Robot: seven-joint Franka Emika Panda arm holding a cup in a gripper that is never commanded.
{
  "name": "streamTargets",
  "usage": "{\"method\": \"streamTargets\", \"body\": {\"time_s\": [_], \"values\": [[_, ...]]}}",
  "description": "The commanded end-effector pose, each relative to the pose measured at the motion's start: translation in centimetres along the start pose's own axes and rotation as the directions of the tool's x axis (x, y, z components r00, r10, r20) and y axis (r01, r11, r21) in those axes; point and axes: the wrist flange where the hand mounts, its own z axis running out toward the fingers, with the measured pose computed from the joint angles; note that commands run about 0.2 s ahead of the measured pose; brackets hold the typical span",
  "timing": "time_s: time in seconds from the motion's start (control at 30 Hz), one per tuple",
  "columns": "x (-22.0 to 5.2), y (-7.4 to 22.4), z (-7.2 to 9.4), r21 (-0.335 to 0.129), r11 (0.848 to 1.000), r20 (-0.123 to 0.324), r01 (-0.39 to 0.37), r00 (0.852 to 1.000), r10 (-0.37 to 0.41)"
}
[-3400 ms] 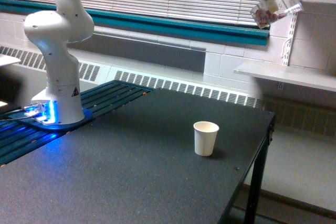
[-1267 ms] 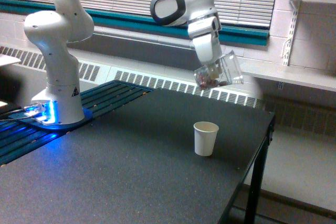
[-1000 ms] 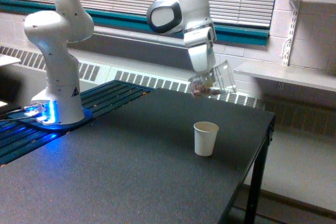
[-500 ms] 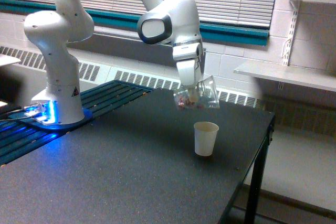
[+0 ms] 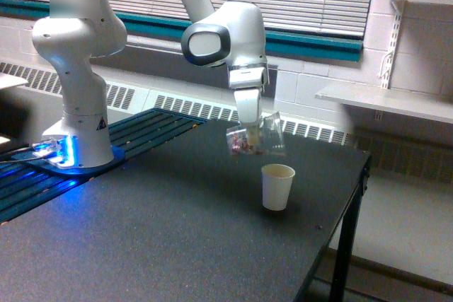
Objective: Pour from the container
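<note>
My gripper (image 5: 249, 132) is shut on the container (image 5: 257, 138), a small clear plastic cup with reddish-brown pieces gathered at its lower left end. The container is tilted, its mouth pointing to the exterior view's right. It hangs in the air just above and to the left of a cream-white paper cup (image 5: 277, 187), which stands upright on the dark table (image 5: 163, 238). Nothing is seen falling out of the container.
The arm's white base (image 5: 76, 97) stands at the exterior view's left on a blue-lit plate. The table's right edge (image 5: 354, 196) drops off close to the paper cup. A white wall shelf (image 5: 386, 100) sits at the right, behind the table.
The arm has come down from high at the upper right, moving left and lower with the container, and now hangs just above the paper cup. The paper cup has not moved.
</note>
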Motion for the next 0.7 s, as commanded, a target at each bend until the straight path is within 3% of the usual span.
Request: {"method": "streamTargets", "body": {"time_s": [0.03,0.33,0.7], "values": [[-1.2,-0.2,1.4,-0.034,0.999,0.034,-0.013,0.999,0.014],[-1.6,-0.9,2.3,-0.075,0.997,0.053,0.02,0.998,-0.016],[-1.0,-2.3,1.8,-0.124,0.99,0.05,0.069,0.997,-0.063]]}}
